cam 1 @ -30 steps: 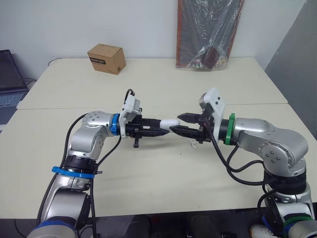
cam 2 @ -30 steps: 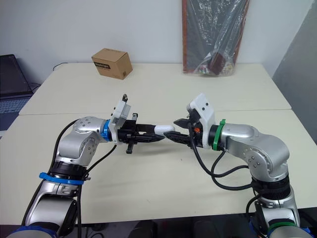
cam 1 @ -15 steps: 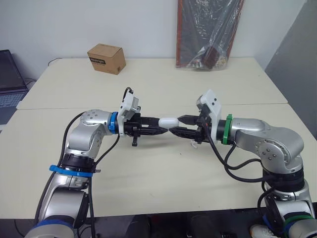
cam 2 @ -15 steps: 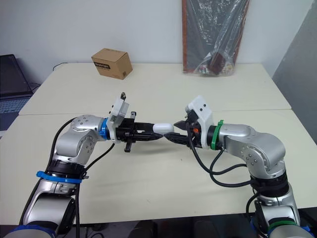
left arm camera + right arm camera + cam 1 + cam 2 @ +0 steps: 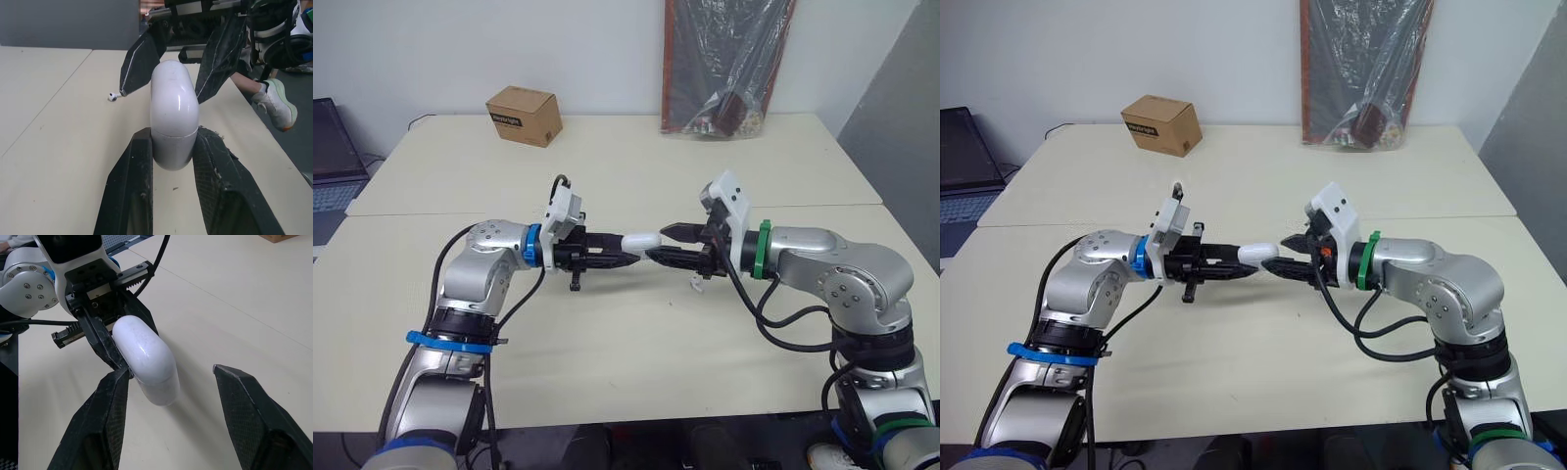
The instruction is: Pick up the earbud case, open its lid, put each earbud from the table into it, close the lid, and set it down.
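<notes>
My left gripper [image 5: 628, 253] is shut on the white earbud case [image 5: 641, 242] and holds it level above the table, its rounded end pointing at the right arm. The case [image 5: 173, 112] has its lid closed. My right gripper [image 5: 664, 245] is open, one finger on either side of the case's free end. In the right wrist view the case [image 5: 145, 358] lies close against one finger [image 5: 110, 396], and the other finger [image 5: 239, 396] stands well apart. One white earbud [image 5: 113, 96] lies on the table under the right gripper, also seen as a small white speck [image 5: 693, 284].
A cardboard box [image 5: 522, 116] sits at the back left of the table [image 5: 607, 372]. A plastic-wrapped bundle [image 5: 724, 69] leans on the wall at the back. A laptop [image 5: 333, 157] stands off the left edge. A person's shoe [image 5: 276, 105] shows beyond the table.
Both grippers have drifted slightly to the left together. The case stays in the left gripper and the right gripper stays open around its end.
</notes>
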You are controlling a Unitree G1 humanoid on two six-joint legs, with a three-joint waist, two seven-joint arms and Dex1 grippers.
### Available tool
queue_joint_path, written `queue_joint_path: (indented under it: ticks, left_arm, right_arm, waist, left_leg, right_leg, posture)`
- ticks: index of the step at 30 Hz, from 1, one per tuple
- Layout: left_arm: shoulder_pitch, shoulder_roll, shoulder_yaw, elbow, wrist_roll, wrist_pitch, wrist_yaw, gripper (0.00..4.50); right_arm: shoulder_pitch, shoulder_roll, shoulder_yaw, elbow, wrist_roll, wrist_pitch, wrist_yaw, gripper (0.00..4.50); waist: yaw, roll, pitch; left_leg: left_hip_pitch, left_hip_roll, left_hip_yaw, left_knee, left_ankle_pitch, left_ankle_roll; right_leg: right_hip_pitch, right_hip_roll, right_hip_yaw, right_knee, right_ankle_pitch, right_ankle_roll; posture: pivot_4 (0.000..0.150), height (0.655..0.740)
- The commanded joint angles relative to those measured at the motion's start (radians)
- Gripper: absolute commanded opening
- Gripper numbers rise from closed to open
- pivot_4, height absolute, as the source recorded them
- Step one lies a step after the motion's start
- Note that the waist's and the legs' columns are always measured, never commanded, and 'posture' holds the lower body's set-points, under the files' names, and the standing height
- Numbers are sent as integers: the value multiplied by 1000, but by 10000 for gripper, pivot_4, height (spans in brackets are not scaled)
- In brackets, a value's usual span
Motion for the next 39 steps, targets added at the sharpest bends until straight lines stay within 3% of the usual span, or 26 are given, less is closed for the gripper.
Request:
queue_joint_path:
  ticks: [1, 9, 13, 18, 22, 26, 39]
  left_arm:
    - [11, -1, -19, -54, -13, -22, -40, 7753]
    - [17, -4, -16, -59, -14, -20, -32, 7753]
    - [-3, -9, 3, -16, 1, -35, 5, 7753]
    - [-39, -2, 14, 49, 18, -66, 13, 7753]
    - [-54, -3, 5, 74, 39, -86, 22, 7753]
    - [-61, -12, 8, 97, 38, -84, 28, 7753]
    - [-51, -11, 19, 77, 25, -78, 36, 7753]
  right_arm:
    - [-36, -9, -46, 7, -16, -34, -20, 27937]
    - [-47, -10, -45, 18, -13, -38, -6, 27937]
    - [-41, -37, -86, -31, 64, -3, 48, 27937]
    - [-63, -150, -142, -31, 138, 71, 94, 27937]
    - [-86, -286, -48, -36, 75, 95, 108, 27937]
    - [-107, -379, 148, -3, -68, 82, 90, 27937]
    - [113, -181, 199, 43, -267, 4, -89, 27937]
  waist:
    - [0, 0, 0]
    - [0, 0, 0]
    - [0, 0, 0]
    - [0, 0, 0]
    - [0, 0, 0]
    - [-1, 0, 0]
    - [0, 0, 0]
  left_leg:
    - [0, 0, 0, 0, 0, 0]
    - [0, 0, 0, 0, 0, 0]
    - [0, 0, 0, 0, 0, 0]
    - [0, 0, 0, 0, 0, 0]
    - [0, 0, 0, 0, 0, 0]
    - [0, 0, 0, -1, 0, 0]
    - [-1, 0, 1, 0, 0, 0]
  right_leg:
    - [0, 0, 0, 0, 0, 0]
    - [0, 0, 0, 0, 0, 0]
    - [0, 0, 0, 0, 0, 0]
    - [0, 0, 0, 0, 0, 0]
    - [0, 0, 0, -1, 0, 0]
    - [0, 0, 0, -1, 0, 0]
    - [0, 0, 0, -1, 0, 0]
  posture:
    - [1500, 7400]
    - [1500, 7400]
    - [1500, 7400]
    - [1500, 7400]
    - [1500, 7400]
    - [1500, 7400]
    - [1500, 7400]
